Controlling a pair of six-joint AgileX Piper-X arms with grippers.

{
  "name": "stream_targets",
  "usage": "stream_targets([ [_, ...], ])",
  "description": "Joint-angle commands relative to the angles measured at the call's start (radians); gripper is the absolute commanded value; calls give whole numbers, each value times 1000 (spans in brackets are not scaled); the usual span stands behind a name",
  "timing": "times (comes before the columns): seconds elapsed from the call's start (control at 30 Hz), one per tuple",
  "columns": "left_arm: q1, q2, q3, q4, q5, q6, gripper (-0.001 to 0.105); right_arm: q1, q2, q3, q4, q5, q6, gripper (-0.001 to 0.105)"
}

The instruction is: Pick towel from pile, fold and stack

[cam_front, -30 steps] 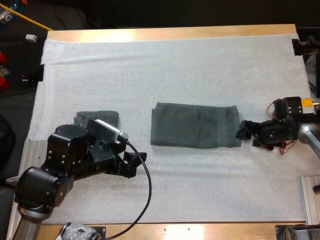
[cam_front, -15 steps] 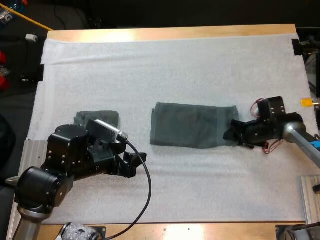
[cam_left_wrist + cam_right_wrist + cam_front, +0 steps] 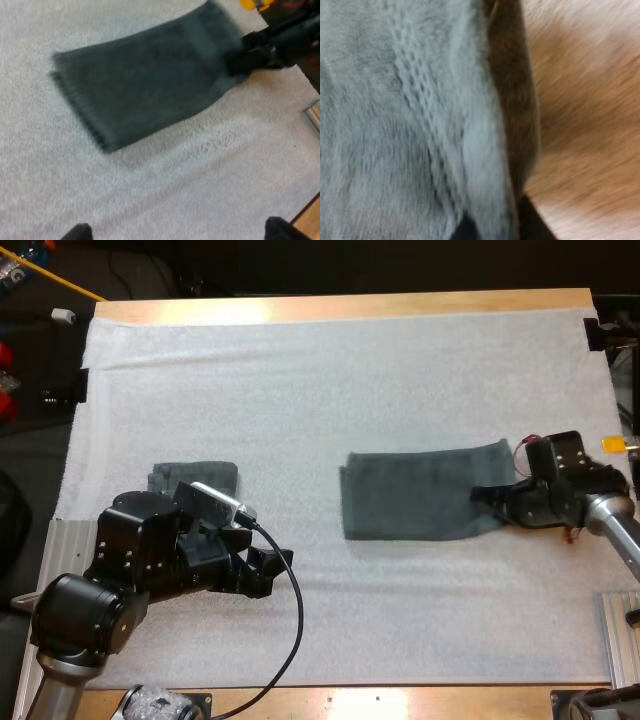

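Towel (image 3: 415, 495), a flat grey-green terry rectangle, lies right of centre on the white mat (image 3: 350, 370). My right fingers (image 3: 488, 498) reach in low from the right edge and pinch its right end. A second, folded towel (image 3: 200, 475) sits at left. Near it my left fingers (image 3: 280, 560) are spread, holding nothing.

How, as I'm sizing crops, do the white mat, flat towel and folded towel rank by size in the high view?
1. white mat
2. flat towel
3. folded towel, partly hidden behind my left arm
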Motion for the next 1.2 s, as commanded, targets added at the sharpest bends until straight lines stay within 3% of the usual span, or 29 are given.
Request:
stream_targets([
  [0.0, 0, 0, 8, 5, 4, -9, 66, 0, -22, -23, 49, 65, -62, 0],
  [0.13, 0, 0, 47, 5, 4, -12, 66, 1, -44, -76, 136, 109, -130, 0],
  [0.43, 0, 0, 50, -4, 14, -15, 66, 129, -44, -88, 146, 102, -131, 0],
  [0.7, 0, 0, 50, -4, 104, -15, 66, 254, -33, -88, 42, 90, 46, 0],
  [1.03, 0, 0, 50, -4, 120, -15, 66, 288, 94, -88, -88, -163, 212, 0],
  [1.17, 0, 0, 50, -4, 121, -15, 66, 319, 135, -88, -166, -194, 312, 0],
])
